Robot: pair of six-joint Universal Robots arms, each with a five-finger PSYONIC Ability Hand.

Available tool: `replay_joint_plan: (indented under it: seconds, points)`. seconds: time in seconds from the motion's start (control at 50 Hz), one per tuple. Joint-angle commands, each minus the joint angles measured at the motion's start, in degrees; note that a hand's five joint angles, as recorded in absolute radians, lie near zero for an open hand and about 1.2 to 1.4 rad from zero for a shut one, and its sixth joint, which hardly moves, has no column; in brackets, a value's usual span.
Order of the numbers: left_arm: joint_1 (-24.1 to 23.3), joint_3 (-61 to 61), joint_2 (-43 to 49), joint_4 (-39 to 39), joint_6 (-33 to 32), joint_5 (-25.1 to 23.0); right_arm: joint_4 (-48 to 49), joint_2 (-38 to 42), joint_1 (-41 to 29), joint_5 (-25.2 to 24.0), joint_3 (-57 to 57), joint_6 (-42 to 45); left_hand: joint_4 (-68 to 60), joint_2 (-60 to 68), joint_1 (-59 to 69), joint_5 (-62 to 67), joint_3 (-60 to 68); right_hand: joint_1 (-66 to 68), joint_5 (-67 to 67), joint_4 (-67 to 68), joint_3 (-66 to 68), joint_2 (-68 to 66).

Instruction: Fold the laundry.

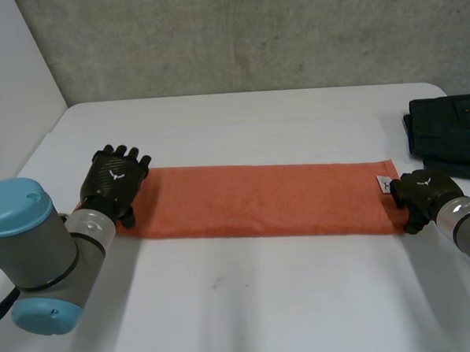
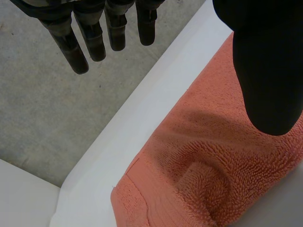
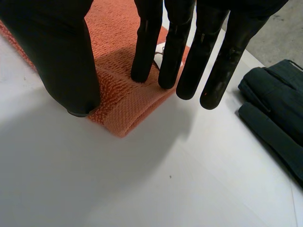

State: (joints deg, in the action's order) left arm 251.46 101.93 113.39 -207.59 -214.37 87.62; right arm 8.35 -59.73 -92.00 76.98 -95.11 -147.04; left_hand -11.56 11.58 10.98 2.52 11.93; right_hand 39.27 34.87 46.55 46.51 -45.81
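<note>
An orange towel (image 1: 260, 200), folded into a long strip, lies across the middle of the white table (image 1: 250, 309). My left hand (image 1: 115, 182) rests over its left end with straight fingers. In the left wrist view the thumb (image 2: 265, 71) hovers above the towel (image 2: 213, 165) and the fingers (image 2: 94, 38) reach past its far edge. My right hand (image 1: 421, 191) is at the towel's right end. In the right wrist view its straight fingers (image 3: 147, 47) touch the towel (image 3: 123, 109) near a small white label (image 3: 161, 49), and the thumb (image 3: 61, 56) presses the near corner. The cloth lies flat there.
A folded dark green garment (image 1: 449, 133) lies at the table's right edge, just beyond my right hand; it also appears beside the fingers in the right wrist view (image 3: 274, 109). A grey floor shows beyond the table's far edge.
</note>
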Motion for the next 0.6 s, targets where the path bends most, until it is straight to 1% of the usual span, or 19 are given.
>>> replay_joint_plan:
  seconds: [0.02, 0.08, 0.14, 0.24, 0.42, 0.5, 0.58, 0.6]
  points:
    - [0.0, 0.03, -0.02, 0.08, 0.0, 0.0, -0.09, 0.23, -0.02, 0.02, 0.01, -0.01, 0.34, -0.36, 0.25, -1.3, -0.7, 8.85, 3.24, 1.56, 1.61, -2.3]
    - [0.0, 0.03, -0.02, 0.08, 0.0, 0.0, -0.09, 0.23, 0.07, 0.1, -0.08, 0.17, 0.34, -0.36, 0.25, -1.3, -0.7, 4.3, -1.3, -2.98, -2.94, 2.24]
    - [0.0, 0.03, -0.02, 0.08, 0.0, 0.0, -0.09, 0.32, 0.07, 0.1, -0.08, 0.17, 0.34, -0.36, 0.25, -1.3, -0.7, 4.29, -1.31, -2.99, -2.95, 2.25]
    - [0.0, 0.03, -0.1, 0.08, 0.0, 0.0, -0.18, 1.02, -0.02, 0.54, 0.01, 0.7, 0.34, -0.36, 0.25, -1.3, -0.7, 0.6, -5.0, -6.68, -6.64, 5.94]
    - [0.0, 0.29, -0.19, 0.08, 0.0, 0.0, -0.18, 0.76, 0.07, 0.37, -0.16, 0.61, 0.34, -0.36, 0.25, -1.3, -0.7, 1.93, -3.67, -5.35, -5.3, 4.61]
    - [0.0, 0.29, -0.19, -0.01, 0.0, -0.08, -0.09, 1.11, -0.02, 0.28, -0.08, 0.61, 0.34, -0.36, 0.25, -1.3, -0.7, 7.97, 2.37, 0.69, 0.73, -1.43]
    - [0.0, 0.29, -0.19, -0.01, 0.0, 0.0, 0.26, 1.55, -0.1, 0.28, 0.1, 0.35, 0.34, -0.36, 0.25, -1.3, -0.7, 31.65, 26.04, 24.36, 24.41, -25.1]
    - [0.0, 0.29, -0.19, 0.08, 0.0, 0.0, 0.52, 1.46, -0.11, 0.37, 0.36, 0.09, 0.34, -0.36, 0.25, -1.3, -0.7, 40.64, 35.04, 33.36, 33.4, -34.1]
